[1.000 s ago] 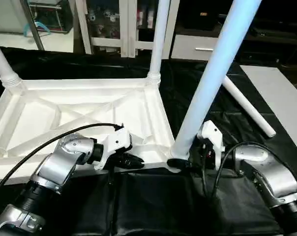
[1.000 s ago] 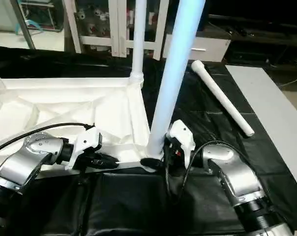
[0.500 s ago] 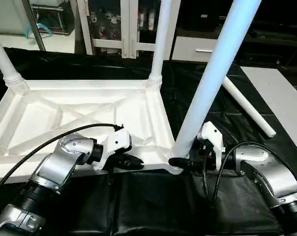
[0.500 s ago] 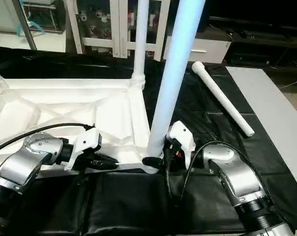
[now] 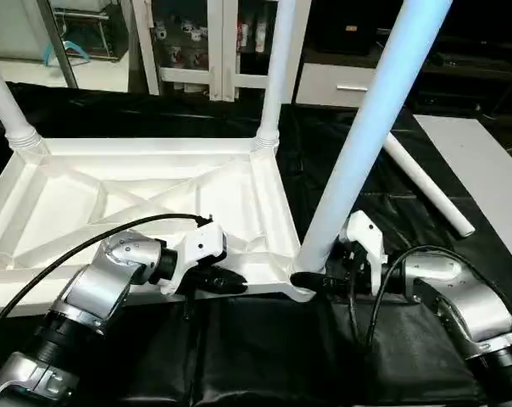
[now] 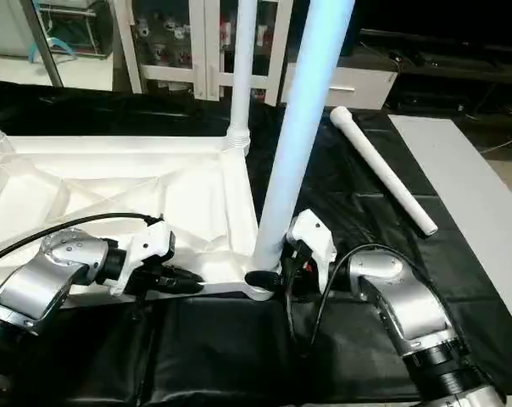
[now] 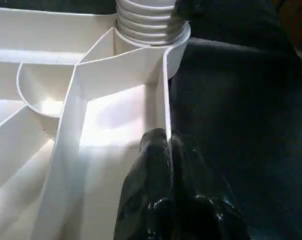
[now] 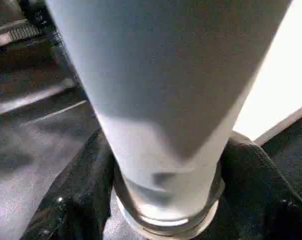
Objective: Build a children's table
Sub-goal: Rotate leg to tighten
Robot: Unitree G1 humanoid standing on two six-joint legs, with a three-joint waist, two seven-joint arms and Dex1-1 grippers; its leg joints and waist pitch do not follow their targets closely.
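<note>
At near right corner socket (image 5: 300, 287): right gripper (image 5: 311, 279) pinching base of leg 3 (image 5: 358, 161), left gripper (image 5: 226, 280) pressed together, bracing tabletop (image 5: 137, 195). Next, likely: twisting leg home, fetching leg 4 (image 5: 425, 182).

The white table top (image 5: 146, 203) lies upside down, its crossed ribs facing up. Three long round legs stand in its corner holes: two far ones (image 5: 273, 76) (image 5: 0, 102) and a near leaning one (image 5: 366, 136). A fourth leg (image 5: 425, 182) lies flat beside it.

Bright overhead glare on the white tabletop (image 5: 154, 191); wrist views blurred up close.
</note>
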